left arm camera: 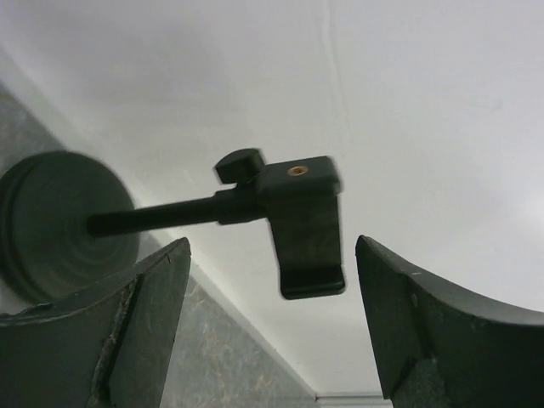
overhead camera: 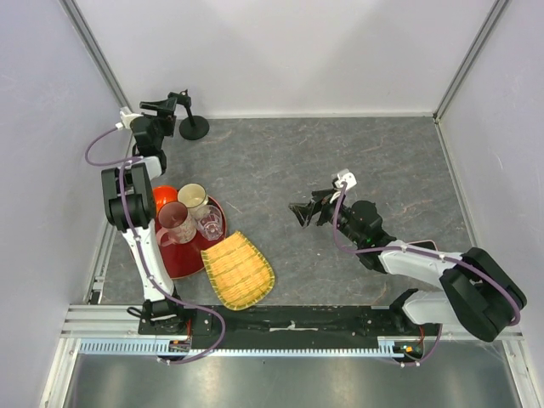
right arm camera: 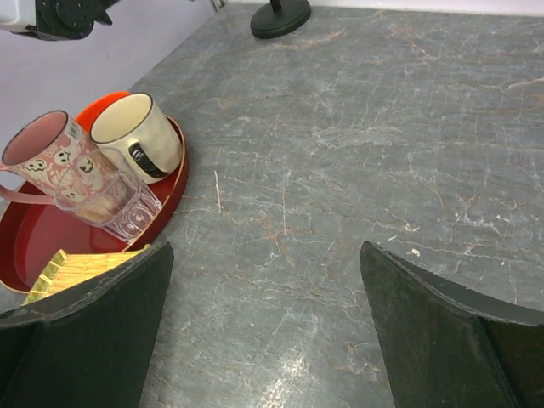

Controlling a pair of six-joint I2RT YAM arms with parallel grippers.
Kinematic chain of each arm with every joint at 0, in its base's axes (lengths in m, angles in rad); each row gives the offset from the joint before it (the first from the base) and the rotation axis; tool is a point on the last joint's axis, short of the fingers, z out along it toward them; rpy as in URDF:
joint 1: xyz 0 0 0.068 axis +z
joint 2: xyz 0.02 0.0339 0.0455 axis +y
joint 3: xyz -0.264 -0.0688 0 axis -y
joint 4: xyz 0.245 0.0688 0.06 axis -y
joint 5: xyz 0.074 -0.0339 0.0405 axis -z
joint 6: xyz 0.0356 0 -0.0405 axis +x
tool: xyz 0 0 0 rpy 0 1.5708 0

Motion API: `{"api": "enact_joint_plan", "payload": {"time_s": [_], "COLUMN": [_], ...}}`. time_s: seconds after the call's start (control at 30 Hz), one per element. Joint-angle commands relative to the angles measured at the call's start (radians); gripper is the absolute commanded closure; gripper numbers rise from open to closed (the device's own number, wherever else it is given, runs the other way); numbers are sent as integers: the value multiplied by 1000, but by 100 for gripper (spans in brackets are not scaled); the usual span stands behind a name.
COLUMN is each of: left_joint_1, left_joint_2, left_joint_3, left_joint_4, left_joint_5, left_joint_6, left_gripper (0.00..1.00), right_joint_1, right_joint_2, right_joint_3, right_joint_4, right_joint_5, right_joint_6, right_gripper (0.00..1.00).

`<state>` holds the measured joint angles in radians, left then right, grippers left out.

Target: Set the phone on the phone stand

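The phone stand point(overhead camera: 194, 127) is looking black. The table point(overhead camera: 340, 161) is showing grey with thin pale lines. Near left, the tray point(overhead camera: 182, 262) is shining red and the basket point(overhead camera: 238, 270) is glowing yellow with stripes. The pink cup point(right arm camera: 55, 166) is wearing little faces.

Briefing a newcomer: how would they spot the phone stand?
Go to the grey table's far left corner, by the white wall. The phone stand is there: unlike the red tray of cups nearer, it's all black, a disc base, thin post and clamp.

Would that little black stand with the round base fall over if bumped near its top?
The black disc-based stand looks stiff, its thin post straight. The wide disc base probably steadies it, yet a push at the high clamp might tip it.
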<state>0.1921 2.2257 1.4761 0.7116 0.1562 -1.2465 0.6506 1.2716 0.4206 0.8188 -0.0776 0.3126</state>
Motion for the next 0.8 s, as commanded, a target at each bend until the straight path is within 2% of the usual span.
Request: {"api": "enact_joint_plan", "payload": {"time_s": [0.0,0.27,0.43,0.5,0.53,0.7,0.77], "left_joint_1": [-3,-13,-23,-31,-31,-43,-46], "left_joint_2": [46,167,192,189,186,152,121], "left_joint_3": [78,272,340,354,357,345,313], "left_joint_4": [268,121,51,42,22,-32,-47], "left_joint_5": [-8,17,-12,-17,-12,-7,-10], "left_joint_6": [-28,-62,-61,-45,-42,-36,-65], "left_gripper": [17,12,18,25,34,56,71], "right_joint_1": [0,0,1,1,0,0,0], "right_joint_2": [34,70,94,98,100,98,89], "right_joint_3": [14,20,32,33,35,44,47], "right_joint_4": [66,83,83,83,82,60,40], "right_joint_5": [2,1,1,4,4,9,12], "right_joint_6": [-23,-20,-21,-21,-20,-15,-17], "right_gripper": [2,2,2,2,2,2,2]}}
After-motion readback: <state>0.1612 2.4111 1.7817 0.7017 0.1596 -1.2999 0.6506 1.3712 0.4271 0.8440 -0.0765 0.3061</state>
